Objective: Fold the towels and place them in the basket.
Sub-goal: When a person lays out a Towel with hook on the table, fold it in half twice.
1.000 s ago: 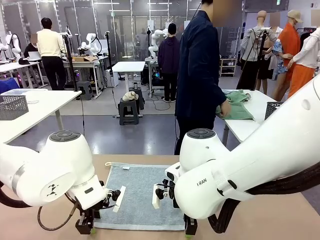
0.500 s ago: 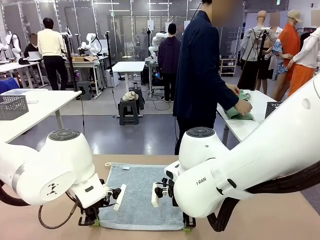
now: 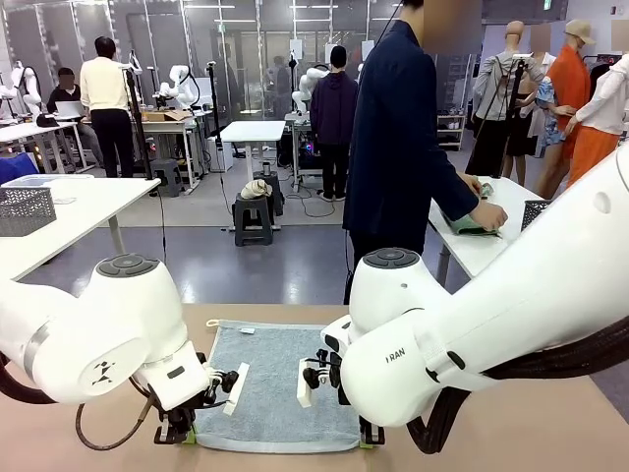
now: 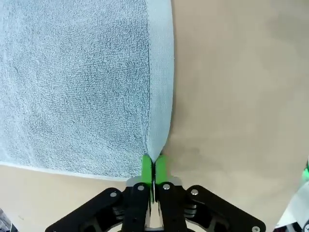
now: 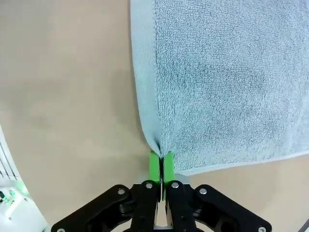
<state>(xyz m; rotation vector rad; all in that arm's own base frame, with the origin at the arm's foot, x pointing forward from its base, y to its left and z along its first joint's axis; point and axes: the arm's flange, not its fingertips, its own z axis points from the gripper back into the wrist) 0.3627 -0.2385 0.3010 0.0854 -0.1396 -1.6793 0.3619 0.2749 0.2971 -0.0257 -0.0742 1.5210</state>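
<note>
Two near corners of a pale grey-blue terry towel (image 3: 275, 383), spread flat on the tan table (image 4: 231, 96), are pinched tight. At left, the left gripper (image 4: 154, 166) clamps its hemmed corner between green pads; at right, the right gripper (image 5: 161, 164) does likewise, the cloth puckering at each grip. Farther right, a person (image 3: 398, 138) handles a green towel (image 3: 466, 226) on another table (image 3: 474, 252).

Table (image 3: 39, 442): tan matte top, nearest the camera.
On it: one pale grey-blue towel (image 3: 275, 379), spread flat in the middle, its short edges near and far.
Towel's near corners: both puckered; the rest lies smooth on the top.
White table at right (image 3: 491, 254): carries a green towel (image 3: 470, 228).
White table at left (image 3: 88, 197): carries a grey lattice basket (image 3: 25, 209).
</note>
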